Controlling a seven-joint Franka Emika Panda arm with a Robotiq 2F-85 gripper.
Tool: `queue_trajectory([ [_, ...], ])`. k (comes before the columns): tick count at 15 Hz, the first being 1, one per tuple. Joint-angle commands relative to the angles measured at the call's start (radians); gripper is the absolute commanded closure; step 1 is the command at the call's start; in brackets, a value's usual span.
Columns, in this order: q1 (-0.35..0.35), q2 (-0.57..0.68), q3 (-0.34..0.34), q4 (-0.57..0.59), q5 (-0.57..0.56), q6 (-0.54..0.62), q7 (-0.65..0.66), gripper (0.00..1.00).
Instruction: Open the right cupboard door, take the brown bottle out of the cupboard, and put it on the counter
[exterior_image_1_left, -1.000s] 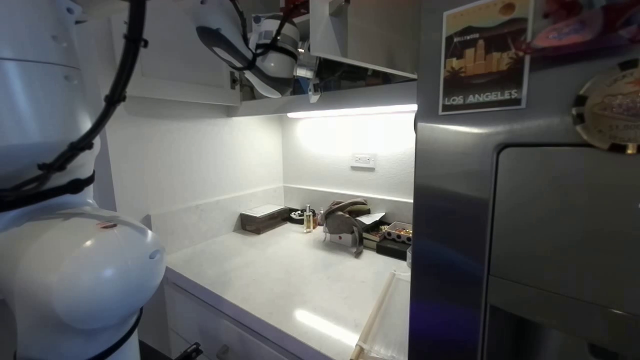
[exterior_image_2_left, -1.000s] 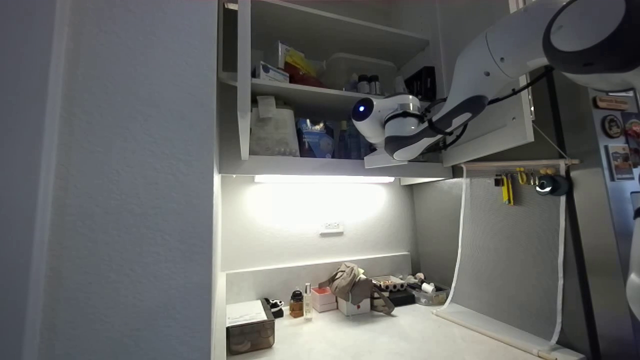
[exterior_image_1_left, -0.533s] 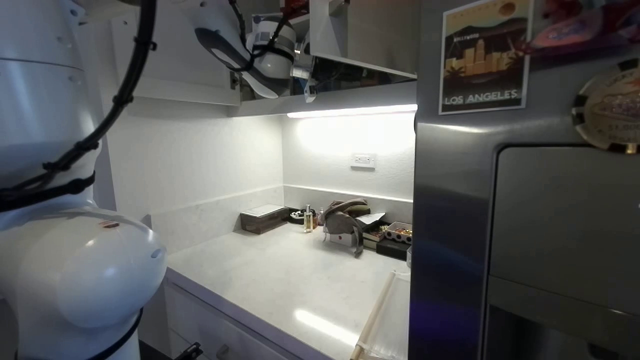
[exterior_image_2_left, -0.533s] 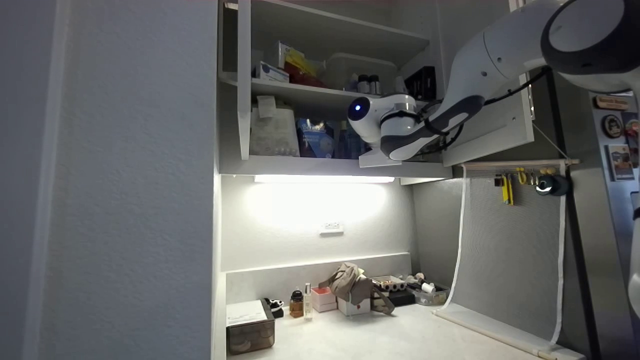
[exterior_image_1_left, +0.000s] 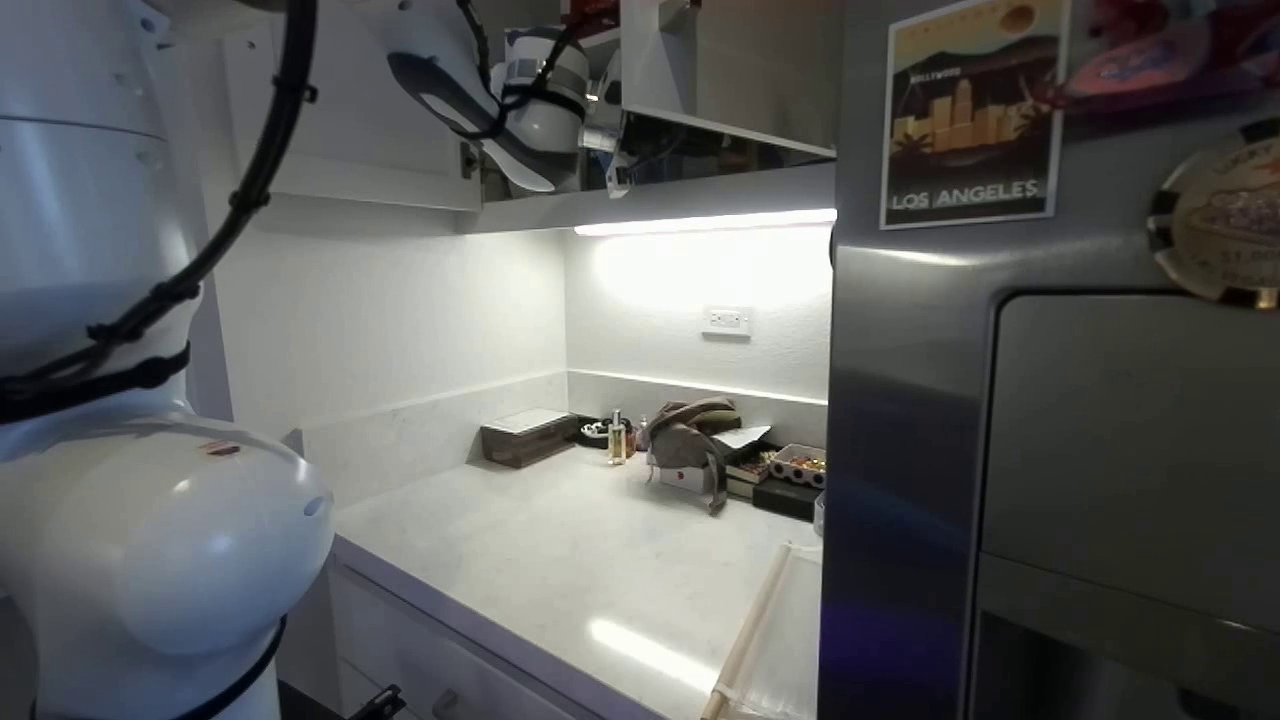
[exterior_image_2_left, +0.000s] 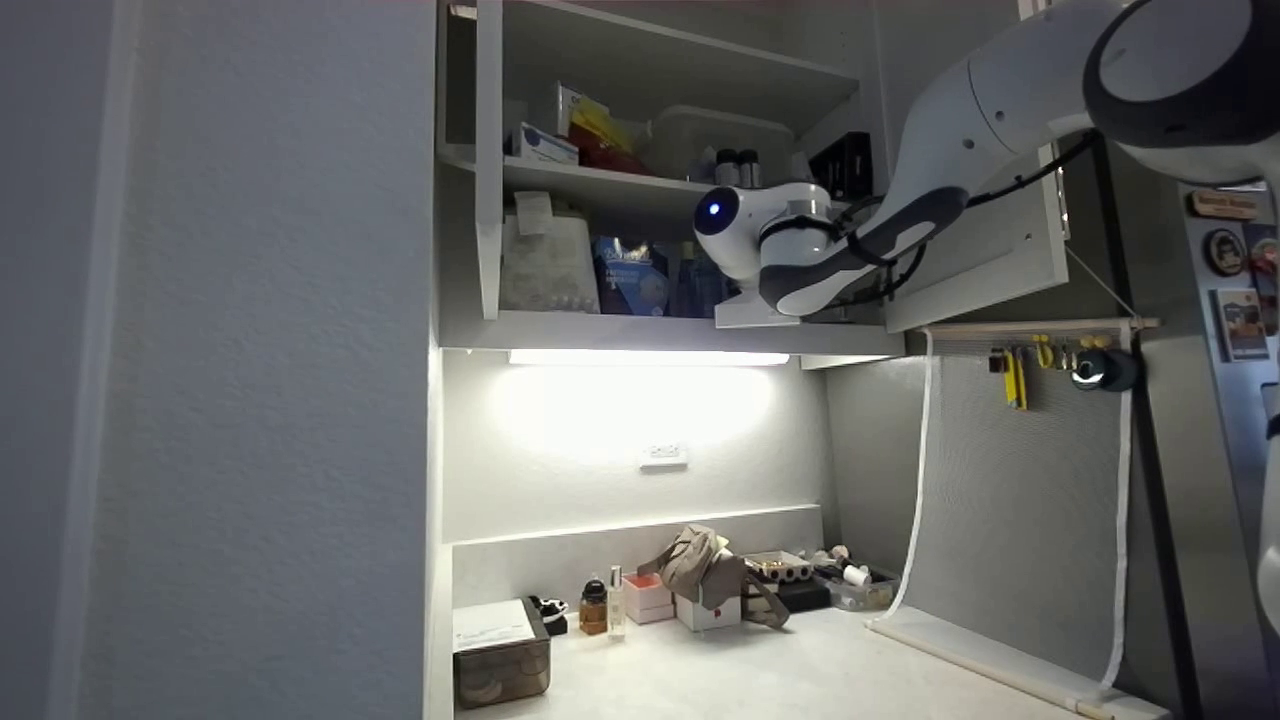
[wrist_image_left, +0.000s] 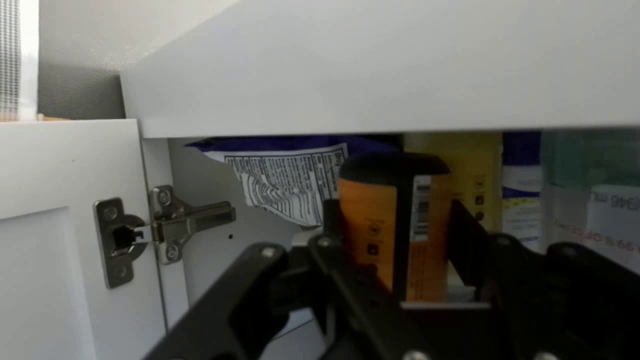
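Observation:
In the wrist view, which stands upside down, my gripper is shut on the brown bottle, a dark bottle with an orange label. A finger presses each side of it; its neck and cap are hidden. The bottle's dark base shows close to the cupboard's bottom board; whether they touch I cannot tell. In both exterior views the wrist sits at the cupboard, and the bottle cannot be made out. The right cupboard door stands open. Below lies the white counter.
Beside the bottle are a printed packet and a yellow pack. A metal hinge sticks out by the door. A mesh organizer hangs at the right. On the counter's back stand a brown bag and a dark box.
In both exterior views the wrist has shifted slightly left and, in the last half second, a little upward. Doors and counter items stay as they were.

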Motion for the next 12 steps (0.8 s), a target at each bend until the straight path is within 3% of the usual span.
queue_trajectory([
  [1, -0.014, -0.037, -0.014, -0.004, -0.031, 0.025, 0.023, 0.73],
  [12, 0.007, -0.167, 0.009, -0.075, -0.005, 0.031, 0.001, 0.73],
])
